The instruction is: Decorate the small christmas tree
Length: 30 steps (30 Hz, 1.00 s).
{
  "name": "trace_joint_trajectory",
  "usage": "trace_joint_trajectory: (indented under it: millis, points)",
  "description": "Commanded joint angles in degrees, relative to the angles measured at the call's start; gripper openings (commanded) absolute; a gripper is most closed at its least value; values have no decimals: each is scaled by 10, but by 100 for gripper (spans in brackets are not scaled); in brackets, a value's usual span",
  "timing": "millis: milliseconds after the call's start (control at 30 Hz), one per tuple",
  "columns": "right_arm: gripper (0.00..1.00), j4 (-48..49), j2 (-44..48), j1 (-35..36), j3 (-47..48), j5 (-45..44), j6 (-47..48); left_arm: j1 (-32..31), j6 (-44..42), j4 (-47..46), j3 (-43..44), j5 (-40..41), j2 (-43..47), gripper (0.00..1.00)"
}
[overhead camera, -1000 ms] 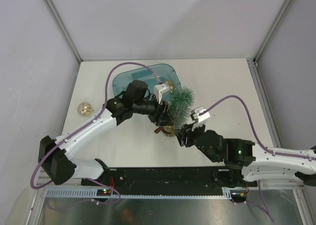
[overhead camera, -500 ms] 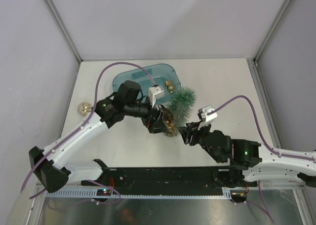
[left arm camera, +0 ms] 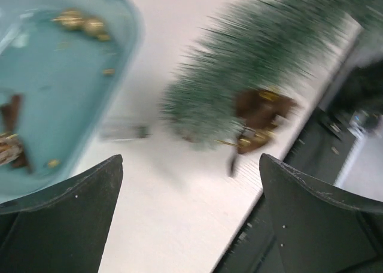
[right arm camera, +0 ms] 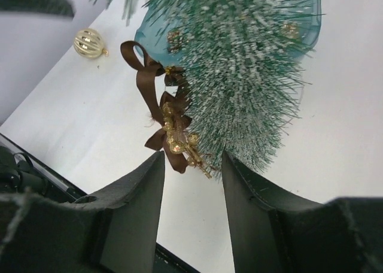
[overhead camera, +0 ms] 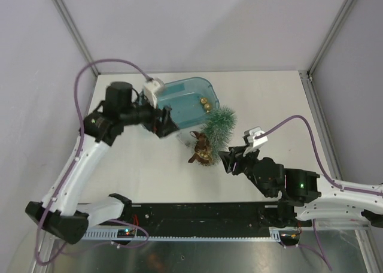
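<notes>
the top view looks steeply down from high behind the near edge over the whole table. the left wrist view looks down from some way off; the right wrist view sits close. all three share tree and tub.

The left arm reached forward and up, its left gripper holding fingers spread wide. The right gripper angled leftward, fingers partly apart, empty.

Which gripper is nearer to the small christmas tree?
Right. The right gripper sits at the near end of the small christmas tree; the left gripper hangs open beside the blue tub, apart from the tree.
</notes>
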State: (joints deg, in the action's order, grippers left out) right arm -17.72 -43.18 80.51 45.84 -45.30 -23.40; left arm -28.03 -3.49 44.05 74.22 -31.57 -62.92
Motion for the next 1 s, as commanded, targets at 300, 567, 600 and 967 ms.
trace_joint_trajectory:
  millis: [300, 567, 600, 967]
  points:
    - [48, 10, 12, -15, 45, -21, 16, 187, -128, 3, 171, 102, -352, 100]
    - [48, -14, 13, -19, 57, -28, 7, 187, -167, -27, 223, 212, -494, 99]
    - [48, -16, 14, -20, 58, -29, 5, 187, -172, -28, 224, 220, -499, 97]
    - [48, -23, 11, -42, 58, -12, 0, 186, -191, -37, 198, 209, -537, 65]
